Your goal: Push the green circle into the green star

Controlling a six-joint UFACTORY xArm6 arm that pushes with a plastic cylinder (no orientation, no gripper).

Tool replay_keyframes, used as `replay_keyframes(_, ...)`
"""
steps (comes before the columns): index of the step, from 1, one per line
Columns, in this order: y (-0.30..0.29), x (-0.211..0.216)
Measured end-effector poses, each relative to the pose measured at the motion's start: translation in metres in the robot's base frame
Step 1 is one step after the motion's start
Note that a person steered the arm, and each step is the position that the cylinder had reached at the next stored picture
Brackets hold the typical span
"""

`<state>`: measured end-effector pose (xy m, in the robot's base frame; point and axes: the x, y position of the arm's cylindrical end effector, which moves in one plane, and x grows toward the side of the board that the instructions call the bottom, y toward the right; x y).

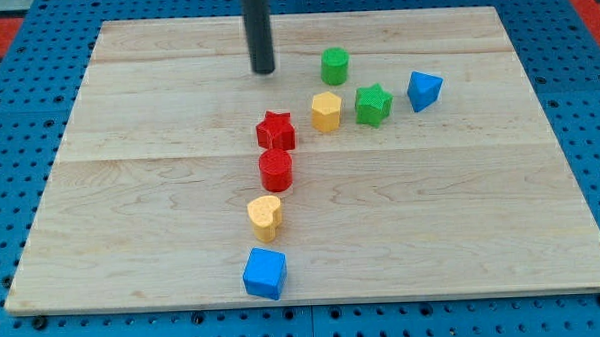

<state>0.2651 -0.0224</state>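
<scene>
My tip (264,70) stood on the wooden surface (462,213) near the view's top, a plain dark rod with no gripper at its end, so there was nothing to spread or pinch. The green circle (334,65) lay to the view's right of my tip, at about the same height in the view and clearly apart from it. The green star (374,105) sat below and to the right of the green circle, near it but not touching.

That diagonal was what the coming push seemed to turn on. The green circle needed to travel down and to the right, so my tip would likely have to come in behind it from the upper left, and it already stood on roughly that side, though a little too low.

A yellow hexagon-like block (326,112) sat just left of the green star and almost directly below the green circle; a push aimed too steeply downward could have struck it instead. A blue block (424,89) lay just beyond the star, to its right.
</scene>
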Motion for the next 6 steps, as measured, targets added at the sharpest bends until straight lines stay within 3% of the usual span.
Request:
replay_keyframes(1,0.087,-0.021)
replay_keyframes(2,0.093,0.022)
replay_keyframes(4,0.046,0.004)
replay_keyframes(6,0.072,0.065)
